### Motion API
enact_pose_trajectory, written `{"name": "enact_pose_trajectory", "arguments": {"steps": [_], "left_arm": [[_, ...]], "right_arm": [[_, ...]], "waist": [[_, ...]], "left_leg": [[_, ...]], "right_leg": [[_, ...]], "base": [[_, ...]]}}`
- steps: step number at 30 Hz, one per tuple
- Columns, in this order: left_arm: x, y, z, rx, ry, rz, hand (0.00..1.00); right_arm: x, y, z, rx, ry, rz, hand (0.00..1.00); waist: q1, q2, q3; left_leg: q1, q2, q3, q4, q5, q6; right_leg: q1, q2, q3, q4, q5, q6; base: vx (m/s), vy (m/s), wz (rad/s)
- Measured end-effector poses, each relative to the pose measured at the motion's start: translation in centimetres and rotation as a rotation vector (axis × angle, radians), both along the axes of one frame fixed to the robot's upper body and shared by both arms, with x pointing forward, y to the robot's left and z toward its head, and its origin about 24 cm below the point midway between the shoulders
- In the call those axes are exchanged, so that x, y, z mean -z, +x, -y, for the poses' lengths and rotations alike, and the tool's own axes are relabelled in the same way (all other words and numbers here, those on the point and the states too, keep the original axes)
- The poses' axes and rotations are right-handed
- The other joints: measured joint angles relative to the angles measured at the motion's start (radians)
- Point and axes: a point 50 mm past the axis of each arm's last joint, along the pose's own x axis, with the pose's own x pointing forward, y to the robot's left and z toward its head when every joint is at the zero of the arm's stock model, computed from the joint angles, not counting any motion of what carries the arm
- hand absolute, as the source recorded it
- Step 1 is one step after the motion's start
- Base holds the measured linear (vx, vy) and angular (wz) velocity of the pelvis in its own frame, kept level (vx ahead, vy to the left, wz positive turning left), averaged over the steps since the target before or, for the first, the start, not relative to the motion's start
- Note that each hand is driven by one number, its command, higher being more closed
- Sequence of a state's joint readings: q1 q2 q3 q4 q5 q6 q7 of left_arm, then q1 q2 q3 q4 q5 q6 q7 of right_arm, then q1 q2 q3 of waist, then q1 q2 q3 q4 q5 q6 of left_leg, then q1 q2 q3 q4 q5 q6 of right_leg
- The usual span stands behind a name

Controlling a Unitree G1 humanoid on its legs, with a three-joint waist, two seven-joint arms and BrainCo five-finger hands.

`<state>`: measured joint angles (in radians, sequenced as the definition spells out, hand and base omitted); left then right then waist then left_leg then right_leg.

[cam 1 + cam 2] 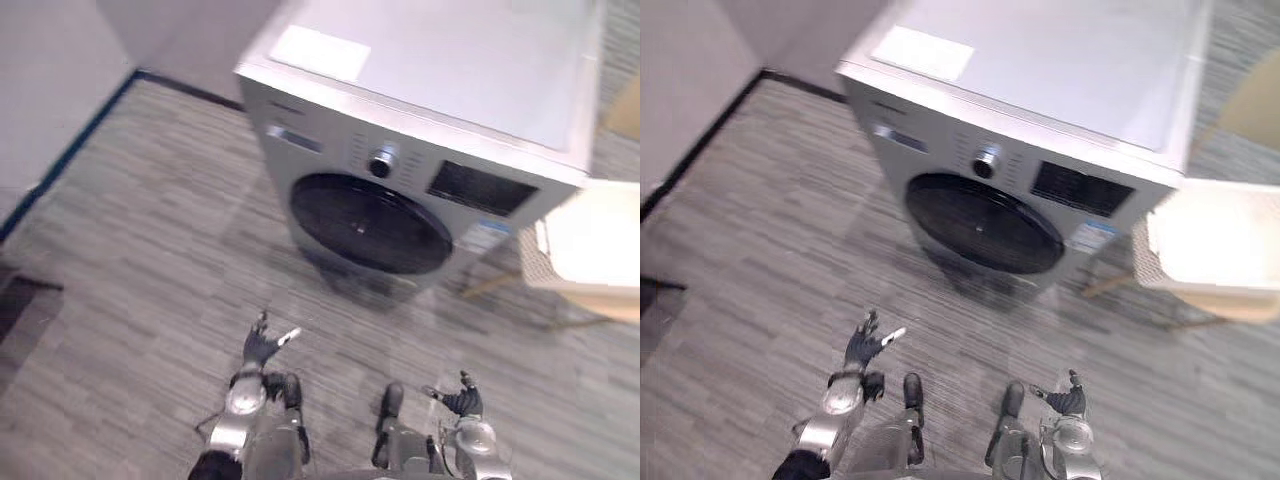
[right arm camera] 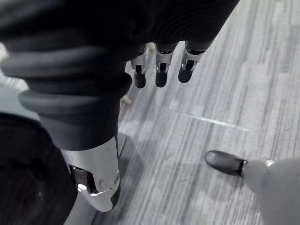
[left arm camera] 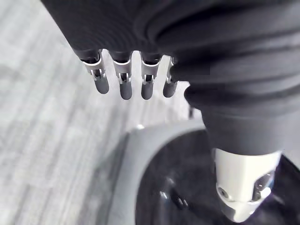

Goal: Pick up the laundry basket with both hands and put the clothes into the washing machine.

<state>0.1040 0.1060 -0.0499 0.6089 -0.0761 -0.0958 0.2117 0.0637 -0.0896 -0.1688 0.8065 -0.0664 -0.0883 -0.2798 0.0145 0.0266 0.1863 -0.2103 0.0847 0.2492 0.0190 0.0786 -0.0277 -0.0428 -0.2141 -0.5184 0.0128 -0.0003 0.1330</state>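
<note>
Laundry basket (image 1: pixel 534 263), pale and perforated, sat beside the boxy silver washing machine (image 1: pixel 450 70) with round dark door (image 1: pixel 370 222); left hand (image 1: pixel 262 346) and right hand (image 1: pixel 463 399) hung spread, empty.

Head cams sit up high, tipped steeply down at the washing machine (image 1: pixel 420 130) and the grey floor (image 1: pixel 130 260). Being just a little apart side by side, they share basically the whole scene, with the left hand (image 1: pixel 262 347) and right hand (image 1: pixel 462 400) low in frame. Each wrist cam stares along its own hand from super close, and both catch floor plus a slice of the machine's dark round door (image 1: pixel 370 222).
</note>
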Motion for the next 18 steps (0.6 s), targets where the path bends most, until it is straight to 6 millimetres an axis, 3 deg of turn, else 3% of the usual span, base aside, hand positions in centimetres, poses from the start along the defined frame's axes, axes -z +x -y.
{"name": "enact_pose_trajectory", "arguments": {"steps": [3,4,7,9,11,12,13,14,15,18], "left_arm": [[1.8,-2.8,-2.3,-0.096,0.011,-0.118,0.0],[2.2,-3.4,-2.5,-0.109,0.013,-0.144,0.0],[3.4,-5.8,-3.7,-0.187,0.013,-0.239,0.0],[3.8,-7.1,-4.0,-0.233,0.006,-0.272,0.0],[4.0,-8.2,-4.2,-0.255,0.004,-0.296,0.0],[4.2,-8.7,-4.0,-0.258,-0.001,-0.309,0.0],[4.1,-8.7,-4.0,-0.255,0.002,-0.308,0.0],[4.0,-8.6,-4.3,-0.255,0.012,-0.303,0.0],[3.6,-8.1,-5.1,-0.255,0.039,-0.283,0.0],[3.3,-7.7,-5.6,-0.255,0.062,-0.264,0.0]], "right_arm": [[-0.6,1.2,0.4,-0.004,-0.009,0.031,0.0],[-0.7,1.5,0.5,-0.006,-0.013,0.039,0.0],[-1.3,2.9,0.4,-0.026,-0.008,0.065,0.0],[-1.5,3.5,0.2,-0.043,0.0,0.069,0.0],[-1.5,3.4,0.4,-0.055,-0.012,0.06,0.0],[-1.4,3.1,0.9,-0.059,-0.024,0.048,0.0],[-1.1,2.3,1.1,-0.066,-0.028,0.024,0.0],[-0.9,1.9,1.1,-0.068,-0.025,0.013,0.0],[-0.6,1.8,0.2,-0.089,-0.005,0.004,0.0],[-0.6,1.9,-0.1,-0.102,-0.003,0.007,0.0]], "waist": [[0.012,-0.003,-0.008],[0.013,-0.003,-0.009],[0.033,-0.008,-0.009],[0.037,-0.01,-0.009],[0.038,-0.02,-0.006],[0.03,-0.009,-0.012],[0.02,-0.002,-0.015],[0.02,0.007,-0.018],[0.003,-0.011,-0.008],[-0.005,-0.025,0.005]], "left_leg": [[-0.025,0.012,0.177,0.064,-0.051,0.059],[-0.03,0.016,0.205,0.08,-0.058,0.063],[-0.057,-0.008,0.208,0.146,-0.104,0.078],[-0.058,-0.035,0.196,0.221,-0.188,0.083],[-0.061,-0.042,0.18,0.294,-0.267,0.093],[-0.045,-0.058,0.15,0.305,-0.291,0.103],[-0.009,-0.081,0.096,0.304,-0.302,0.115],[0.003,-0.085,0.061,0.306,-0.304,0.118],[0.036,-0.084,-0.016,0.294,-0.312,0.134],[0.13,-0.108,-0.114,0.232,-0.31,0.13]], "right_leg": [[0.021,-0.039,-0.071,0.039,-0.035,0.025],[0.022,-0.05,-0.08,0.043,-0.036,0.029],[0.029,-0.087,-0.08,0.041,-0.032,0.037],[0.064,-0.124,-0.1,0.057,-0.042,0.058],[0.073,-0.184,-0.109,0.177,-0.078,0.07],[0.035,-0.243,-0.089,0.357,-0.086,0.022],[-0.036,-0.283,0.003,0.571,-0.039,-0.094],[-0.083,-0.277,0.078,0.671,-0.046,-0.095],[-0.165,-0.189,0.193,0.831,-0.173,-0.06],[-0.274,-0.052,0.222,0.791,-0.279,-0.09]], "base": [[0.05,0.132,0.84],[0.11,0.112,0.51],[0.14,0.165,0.21],[0.16,0.16,0.22],[0.12,0.13,0.34],[0.26,0.225,0.81],[0.25,0.197,0.97],[0.42,0.168,1.33],[0.33,0.062,1.13],[0.37,0.031,1.21]]}}
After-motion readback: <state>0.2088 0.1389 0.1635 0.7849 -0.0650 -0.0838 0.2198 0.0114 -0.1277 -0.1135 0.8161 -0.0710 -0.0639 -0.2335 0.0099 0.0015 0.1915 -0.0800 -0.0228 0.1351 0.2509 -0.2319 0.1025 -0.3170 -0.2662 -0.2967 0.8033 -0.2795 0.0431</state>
